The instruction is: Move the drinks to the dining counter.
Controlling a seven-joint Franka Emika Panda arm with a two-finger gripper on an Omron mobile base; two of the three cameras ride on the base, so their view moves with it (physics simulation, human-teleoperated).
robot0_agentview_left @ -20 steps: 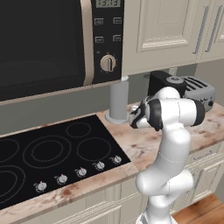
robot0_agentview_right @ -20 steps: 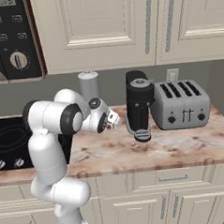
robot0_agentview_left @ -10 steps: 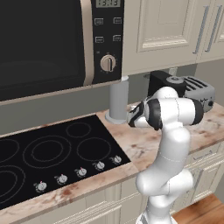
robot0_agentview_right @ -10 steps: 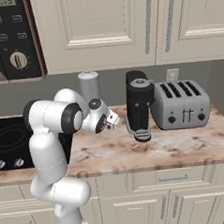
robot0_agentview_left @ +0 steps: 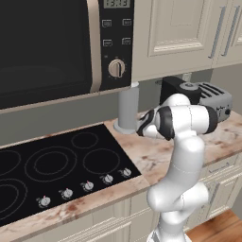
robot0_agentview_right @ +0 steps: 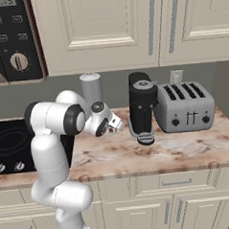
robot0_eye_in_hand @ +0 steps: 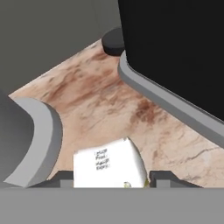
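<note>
We note a whitish bottle (robot0_eye_in_hand: 109,168) with dark print, beige-brown marbled counter (robot0_agentview_right: 138,151), black cooktop (robot0_agentview_left: 56,165), silver-grey toaster (robot0_agentview_right: 184,106), black coffee machine (robot0_agentview_right: 142,107), cream cabinets (robot0_agentview_right: 130,24).

Coffee mchn (robot0_agentview_right: 143,107) left of toaster (robot0_agentview_right: 185,107), cooktop (robot0_agentview_left: 56,168) under microwave (robot0_agentview_left: 61,45).

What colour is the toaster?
Silver-grey with dark slots on top: the toaster shows best in the right base view.

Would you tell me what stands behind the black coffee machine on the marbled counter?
Nothing; only the wall rises behind the black coffee machine.
</note>
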